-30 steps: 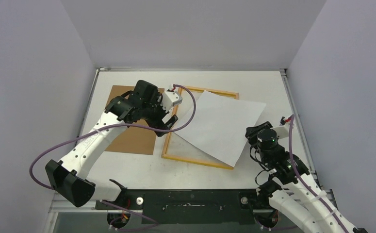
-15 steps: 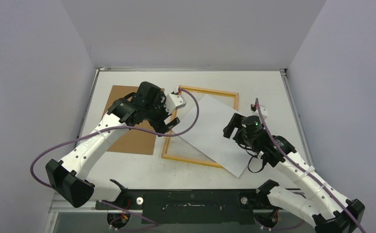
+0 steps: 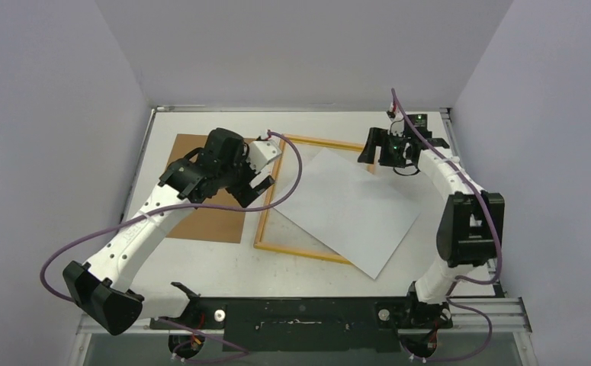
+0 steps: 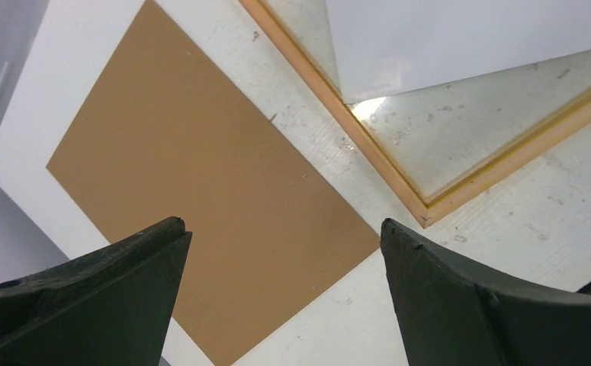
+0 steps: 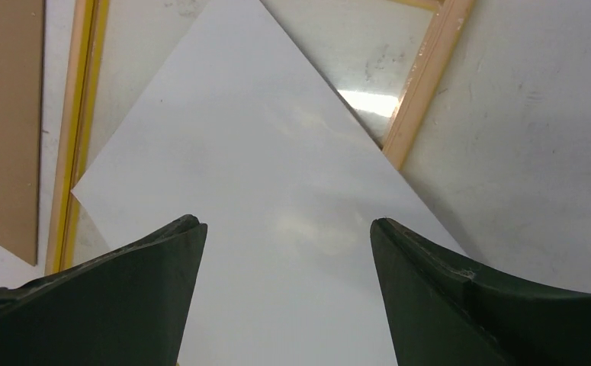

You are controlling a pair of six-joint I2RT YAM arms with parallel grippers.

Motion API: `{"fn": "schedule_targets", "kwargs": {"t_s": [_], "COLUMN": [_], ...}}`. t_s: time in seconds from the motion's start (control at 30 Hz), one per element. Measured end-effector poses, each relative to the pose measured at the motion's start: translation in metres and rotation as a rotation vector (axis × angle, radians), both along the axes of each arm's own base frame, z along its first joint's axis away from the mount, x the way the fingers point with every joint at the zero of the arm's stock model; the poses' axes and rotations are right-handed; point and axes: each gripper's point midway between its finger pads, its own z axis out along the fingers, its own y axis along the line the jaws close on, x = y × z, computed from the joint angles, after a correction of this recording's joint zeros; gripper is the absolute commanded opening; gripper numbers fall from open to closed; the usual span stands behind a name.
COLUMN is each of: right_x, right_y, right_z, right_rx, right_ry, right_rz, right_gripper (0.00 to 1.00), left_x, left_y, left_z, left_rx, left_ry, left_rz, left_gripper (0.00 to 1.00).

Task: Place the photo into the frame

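Seeing the photo (image 3: 349, 210) white side up, lying flat but skewed across the frame (image 3: 301, 253) and not seated in it. One corner sits inside the frame close to the left rail. The opposite corner sticks out past the frame's right rail onto the tabletop (image 3: 200, 263). In the left wrist view that inside corner of the photo (image 4: 460, 38) rests on the glossy area within the frame (image 4: 368, 160), just short of the rail.

The frame lies flat with its pale wood side up. We see a yellow strip along its left rail in the right wrist view (image 5: 75, 114).

The left claw (image 3: 255, 187) hangs over the frame's left rail, toward the far end. Its fingers are wide apart and we see nothing between them in its own camera (image 4: 281, 229), only the brown backing panel (image 4: 200, 198) and the frame's corner below. The panel (image 3: 204, 221) lies flat just left of the frame, with a strip of bare tabletop between the two.

The right claw (image 3: 380, 149) is over the frame's far right corner. Its fingers are also spread with nothing gripped (image 5: 284, 225), and the white sheet (image 5: 261, 191) fills the view beneath them. The fingertips do not touch the paper.
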Motion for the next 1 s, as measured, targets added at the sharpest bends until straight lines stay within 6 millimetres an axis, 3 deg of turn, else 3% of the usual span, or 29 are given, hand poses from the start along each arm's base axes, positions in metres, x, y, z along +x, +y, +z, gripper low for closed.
{"fn": "schedule_targets", "kwargs": {"t_s": [0.17, 0.33, 0.53, 0.77, 1.0], "right_x": [0.029, 0.038, 0.043, 0.043, 0.022], "right_y": [-0.026, -0.048, -0.047, -0.040, -0.028], "right_z": [-0.039, -0.064, -0.086, -0.089, -0.107], "right_rx": [0.069, 0.103, 0.127, 0.180, 0.253], "right_ry": [0.082, 0.130, 0.171, 0.164, 0.220], "right_rz": [0.040, 0.038, 0.052, 0.078, 0.087], "right_gripper": [0.80, 0.77, 0.76, 0.74, 0.71], "left_x": [0.012, 0.022, 0.027, 0.032, 0.033], "left_y": [0.020, 0.037, 0.034, 0.031, 0.031], "left_z": [0.011, 0.011, 0.019, 0.021, 0.020], "left_rx": [-0.030, -0.042, -0.060, -0.066, -0.061], "left_ry": [-0.037, -0.031, -0.042, -0.042, -0.039], "left_rz": [0.095, 0.167, 0.172, 0.178, 0.181], "left_gripper": [0.96, 0.96, 0.96, 0.96, 0.96]}}
